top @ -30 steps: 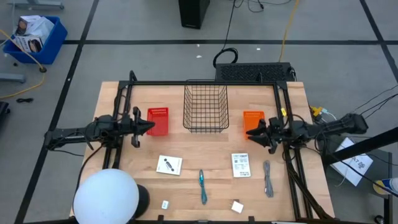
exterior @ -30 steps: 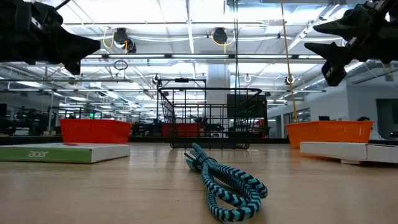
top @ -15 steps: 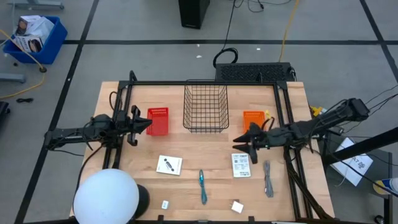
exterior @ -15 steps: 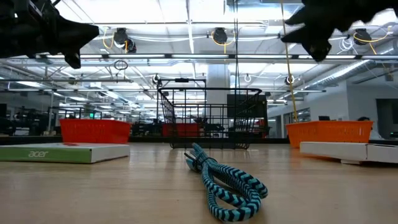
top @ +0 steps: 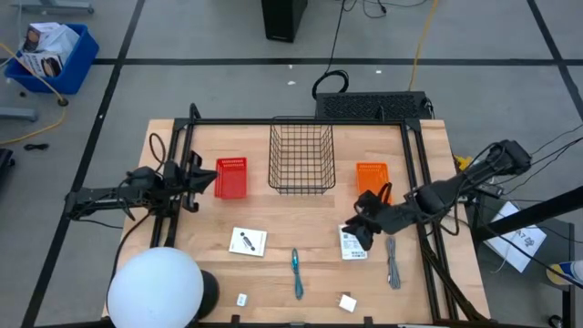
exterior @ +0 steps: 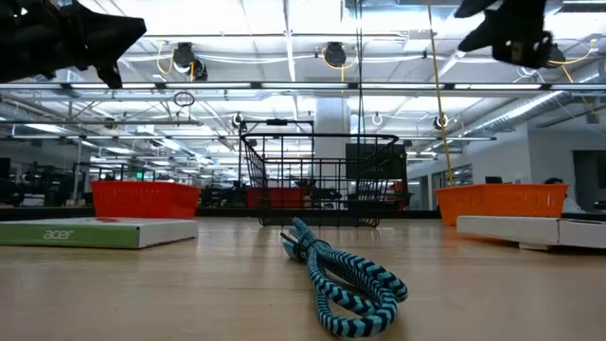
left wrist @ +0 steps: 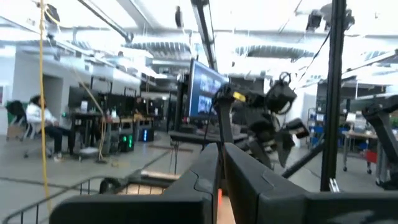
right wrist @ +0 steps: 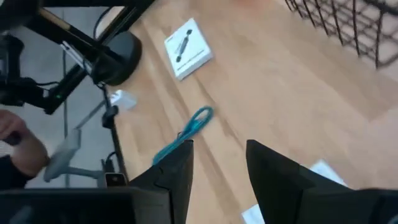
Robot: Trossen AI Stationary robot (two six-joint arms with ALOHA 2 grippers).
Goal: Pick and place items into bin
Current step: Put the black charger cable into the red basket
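Small boxes, teal cable (top: pixel 297 271) on table outside wire basket (top: pixel 301 157), red bin (top: pixel 230 178), orange bin (top: pixel 370 175); right gripper (top: pixel 363 228) open, holding nothing.

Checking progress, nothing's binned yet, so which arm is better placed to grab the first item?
Right. The right gripper, open, hovers over a white box, while the left gripper waits beside the red bin.
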